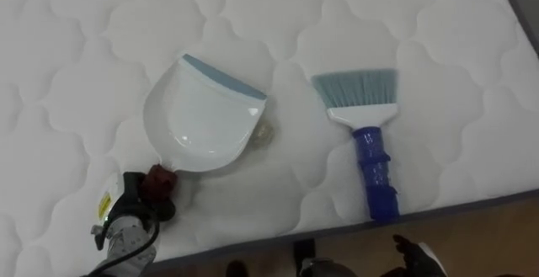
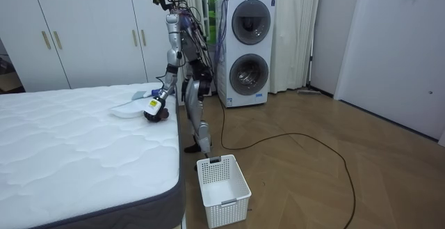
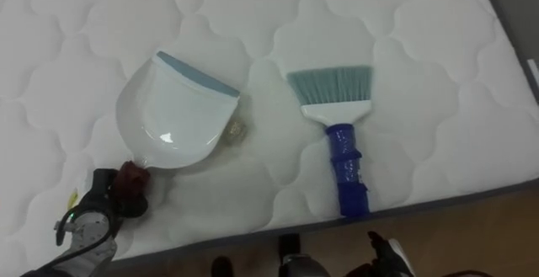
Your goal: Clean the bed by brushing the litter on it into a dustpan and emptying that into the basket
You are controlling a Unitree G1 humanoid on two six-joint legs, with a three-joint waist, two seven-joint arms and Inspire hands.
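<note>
White quilted mattress (image 1: pixel 438 50). Left hand (image 1: pixel 139 203) has its fingers clenched round the dustpan (image 1: pixel 202 121) handle, with the pan just ahead of them and a scrap (image 1: pixel 263 133) at its rim. Brush (image 1: pixel 366 134) lies flat ahead of the right hand (image 1: pixel 418 256); that hand's fingers are open. Best approach: keep the pan lip pressed flat, grip the brush by its blue handle, sweep the scrap in.

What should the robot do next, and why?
Probably reach its right hand to the brush: the left hand already grips the dustpan, the brush lies untouched, and a small scrap waits beside the dustpan.
</note>
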